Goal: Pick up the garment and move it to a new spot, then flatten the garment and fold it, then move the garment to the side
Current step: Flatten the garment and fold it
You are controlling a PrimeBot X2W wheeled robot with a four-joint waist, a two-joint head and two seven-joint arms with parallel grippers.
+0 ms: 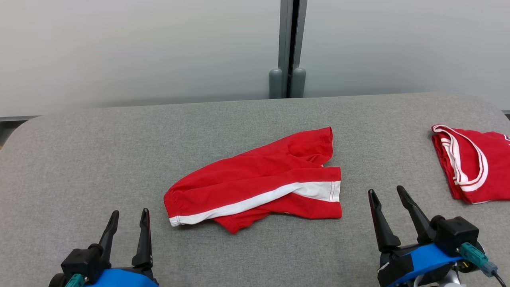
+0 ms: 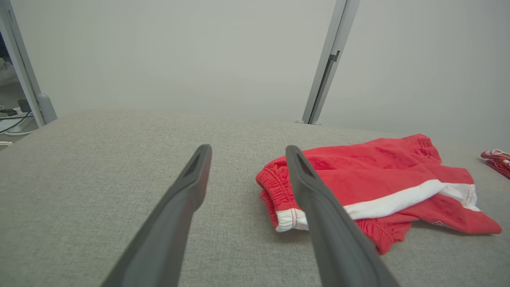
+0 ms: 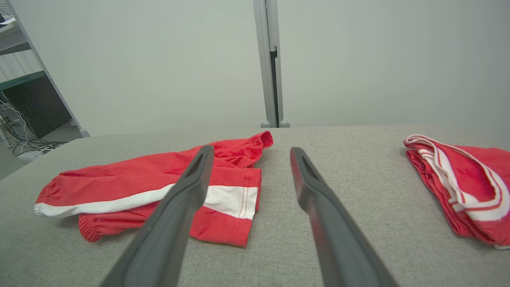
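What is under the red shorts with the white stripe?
The red shorts lie on the grey padded table, which shows all around them. A crumpled red fold of their own cloth pokes out beneath the stripe. Anything directly underneath is covered, so I cannot tell.

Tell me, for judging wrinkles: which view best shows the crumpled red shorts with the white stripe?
The head view: the crumpled red shorts with the white stripe lie whole and uncovered, seen from above. Both wrist views see the shorts low and side-on, each with a dark tool finger crossing them.
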